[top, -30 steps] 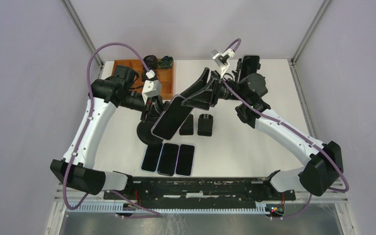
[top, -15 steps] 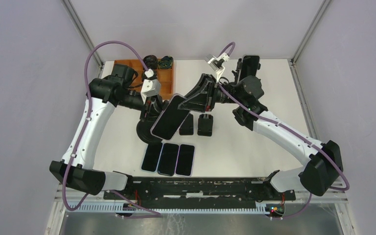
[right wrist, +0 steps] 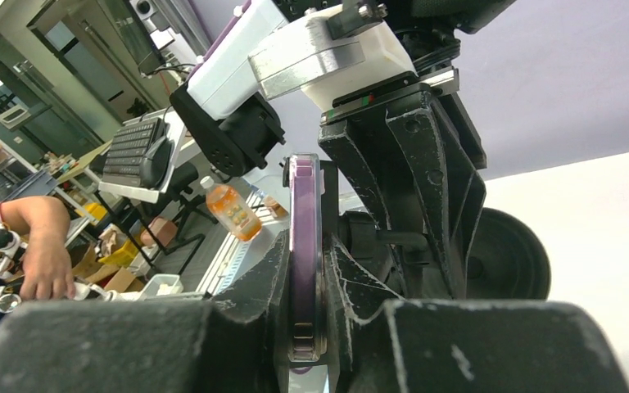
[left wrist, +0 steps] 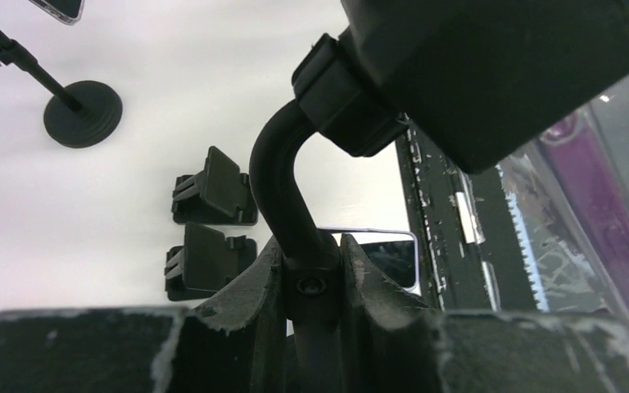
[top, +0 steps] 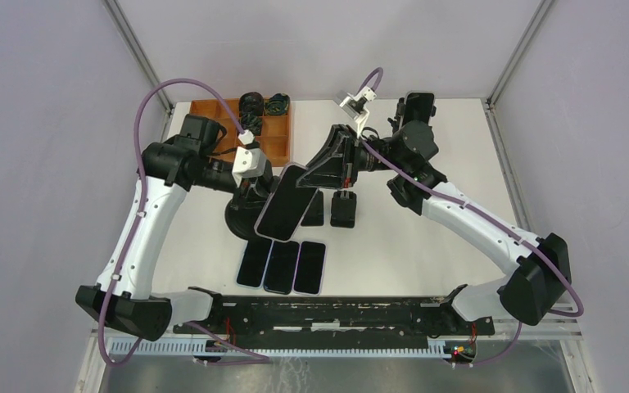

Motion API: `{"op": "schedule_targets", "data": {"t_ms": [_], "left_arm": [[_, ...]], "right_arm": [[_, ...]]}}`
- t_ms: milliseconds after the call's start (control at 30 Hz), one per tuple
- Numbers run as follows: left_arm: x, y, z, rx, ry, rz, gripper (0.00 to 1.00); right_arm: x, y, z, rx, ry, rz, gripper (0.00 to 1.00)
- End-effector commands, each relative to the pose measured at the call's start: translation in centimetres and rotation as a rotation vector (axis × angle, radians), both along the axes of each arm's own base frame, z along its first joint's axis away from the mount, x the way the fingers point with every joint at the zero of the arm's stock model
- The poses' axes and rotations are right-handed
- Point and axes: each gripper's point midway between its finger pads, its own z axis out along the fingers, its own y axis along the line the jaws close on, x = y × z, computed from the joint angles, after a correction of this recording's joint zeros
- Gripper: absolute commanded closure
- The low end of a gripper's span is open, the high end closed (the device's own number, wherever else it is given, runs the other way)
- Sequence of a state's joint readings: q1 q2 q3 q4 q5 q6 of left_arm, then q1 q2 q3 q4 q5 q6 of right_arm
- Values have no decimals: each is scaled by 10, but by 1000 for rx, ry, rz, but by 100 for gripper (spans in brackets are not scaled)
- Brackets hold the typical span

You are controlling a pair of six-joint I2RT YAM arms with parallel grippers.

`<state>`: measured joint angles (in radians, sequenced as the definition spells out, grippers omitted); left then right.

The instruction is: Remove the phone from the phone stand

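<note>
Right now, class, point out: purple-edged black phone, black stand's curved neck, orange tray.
Purple-edged black phone [top: 285, 203]: top view, screen centre.
Black stand's curved neck [left wrist: 270, 176]: left wrist view, bend.
Orange tray [top: 210, 104]: top view, rim.

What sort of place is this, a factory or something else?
Probably a robotics research lab. The white table is walled in as a test cell, three phones lie in a row, and the right wrist view shows an office behind: a keyboard and a person's arm.

The left arm [top: 149, 225] and right arm [top: 471, 223] are clad in white shells with bulky black joint housings, seen largest at 7 and 5 o'clock; a purple cable [top: 180, 80] is looped along each. The left gripper [left wrist: 311, 246] is black, worn grey at the edges
</note>
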<state>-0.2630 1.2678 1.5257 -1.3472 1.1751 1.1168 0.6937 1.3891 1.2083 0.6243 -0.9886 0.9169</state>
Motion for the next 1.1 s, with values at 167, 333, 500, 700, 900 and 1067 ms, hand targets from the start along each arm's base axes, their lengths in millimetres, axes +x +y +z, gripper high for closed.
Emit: {"op": "schedule_targets", "data": {"t_ms": [167,333,500,700,900,1067], "left_arm": [[-22,7,-11,47,-156,-91,98],[-22,7,-9,43,-161,-91,98],[-24,9,-15,55,-162,-97,98],[-26,11,-22,73,-162,-100,98],[-24,11,-25,75,-151,-91,98],[-21,10,-27,76,-146,-73,98]], "right_arm": [[20,-30,69,195,-123,-144,100],[22,-41,69,211,-131,-177,100],[23,-48,71,217,-136,-192,100],[19,-54,77,233,-152,-195,100],[11,-60,80,251,-167,-197,100],[7,-64,80,258,-171,-205,100]]}}
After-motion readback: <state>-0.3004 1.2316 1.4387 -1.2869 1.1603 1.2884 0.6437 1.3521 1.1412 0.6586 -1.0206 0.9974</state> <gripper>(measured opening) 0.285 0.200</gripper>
